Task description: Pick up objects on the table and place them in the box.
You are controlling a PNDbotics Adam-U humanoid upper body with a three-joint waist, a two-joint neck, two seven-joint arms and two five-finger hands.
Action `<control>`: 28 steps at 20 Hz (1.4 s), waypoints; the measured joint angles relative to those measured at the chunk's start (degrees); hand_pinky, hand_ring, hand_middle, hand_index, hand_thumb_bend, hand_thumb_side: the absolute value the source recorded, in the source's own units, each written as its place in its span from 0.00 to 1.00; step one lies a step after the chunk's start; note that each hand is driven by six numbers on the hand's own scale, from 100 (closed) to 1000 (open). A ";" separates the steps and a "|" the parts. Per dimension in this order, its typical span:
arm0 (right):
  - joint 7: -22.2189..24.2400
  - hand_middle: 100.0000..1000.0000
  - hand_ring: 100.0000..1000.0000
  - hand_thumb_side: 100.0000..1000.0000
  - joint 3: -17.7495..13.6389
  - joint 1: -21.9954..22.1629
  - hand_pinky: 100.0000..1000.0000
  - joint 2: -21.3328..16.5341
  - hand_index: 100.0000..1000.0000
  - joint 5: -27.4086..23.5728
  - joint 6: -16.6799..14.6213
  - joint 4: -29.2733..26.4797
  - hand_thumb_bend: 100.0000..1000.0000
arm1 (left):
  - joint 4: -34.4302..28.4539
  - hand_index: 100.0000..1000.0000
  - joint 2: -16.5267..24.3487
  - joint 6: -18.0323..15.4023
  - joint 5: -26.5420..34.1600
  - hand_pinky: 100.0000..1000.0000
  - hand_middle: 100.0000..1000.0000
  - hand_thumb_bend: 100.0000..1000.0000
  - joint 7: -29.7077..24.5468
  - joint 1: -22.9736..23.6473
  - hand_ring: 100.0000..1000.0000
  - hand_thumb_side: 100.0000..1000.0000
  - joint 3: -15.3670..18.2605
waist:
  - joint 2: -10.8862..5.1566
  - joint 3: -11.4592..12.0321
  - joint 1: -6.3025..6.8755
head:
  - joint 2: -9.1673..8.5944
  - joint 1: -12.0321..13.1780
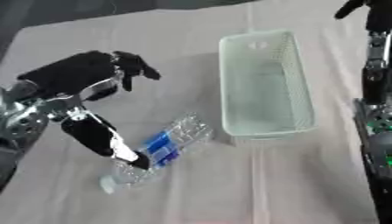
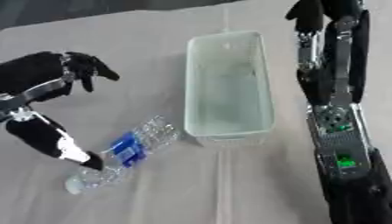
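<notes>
Currently the left hand (image 1: 92, 87) occupies the left side of the view, its forearm entering from the lower left edge. The hand is spread wide: the black fingers (image 1: 136, 68) arch forward and curl slightly at the tips above the cloth, holding nothing, while the thumb (image 1: 107, 140) extends downward and to the right, apart from them. The thumb's tip is above a clear plastic bottle (image 1: 157, 153), not touching it. The bottle lies on its side on the beige tablecloth (image 1: 291, 183), angled from lower left to upper right, with a blue label around its middle and its cap end towards the lower left. Just beside the bottle's upper end, to the right, stands the pale green plastic box (image 1: 306, 100), a rectangular basket with ribbed walls, apparently holding nothing. The right hand (image 2: 310, 15) shows at the upper right, dark, raised beside the box's far right corner; its finger state cannot be told.
</notes>
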 measured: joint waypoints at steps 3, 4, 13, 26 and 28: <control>-0.04 0.80 0.62 0.95 -0.29 0.34 0.34 0.00 0.86 0.13 0.23 0.00 0.06 | 0.00 0.85 -4.43 1.84 -3.16 0.15 0.56 0.88 0.19 1.27 0.50 0.37 1.25 | -0.09 0.67 0.37 | 0.01 -0.51; -0.06 0.81 0.62 0.95 -0.30 0.40 0.34 0.00 0.86 0.14 0.30 0.00 0.06 | 0.01 0.84 -5.71 2.56 -3.80 0.14 0.54 0.87 0.45 1.78 0.49 0.37 1.63 | -0.09 0.82 0.48 | 0.01 -0.72; -0.27 0.81 0.62 0.94 -0.76 0.96 0.34 -0.02 0.86 0.43 0.85 -0.01 0.06 | 0.02 0.83 -15.82 6.88 -9.83 0.09 0.47 0.83 0.81 5.80 0.47 0.37 3.89 | -0.52 2.18 1.35 | 0.52 -1.75; -0.46 0.81 0.62 0.92 -1.37 1.63 0.34 -0.08 0.86 0.66 1.24 -0.05 0.06 | 0.03 0.81 -23.70 7.09 -12.98 0.10 0.46 0.80 -0.94 10.22 0.48 0.40 1.56 | -0.73 3.15 1.88 | 2.14 -2.52; -0.56 0.81 0.62 0.92 -1.48 1.90 0.34 -0.08 0.86 0.70 1.36 -0.13 0.06 | 0.03 0.80 -24.17 6.86 -13.51 0.10 0.46 0.80 -1.61 10.78 0.48 0.41 1.09 | -0.73 3.50 1.81 | 2.57 -2.52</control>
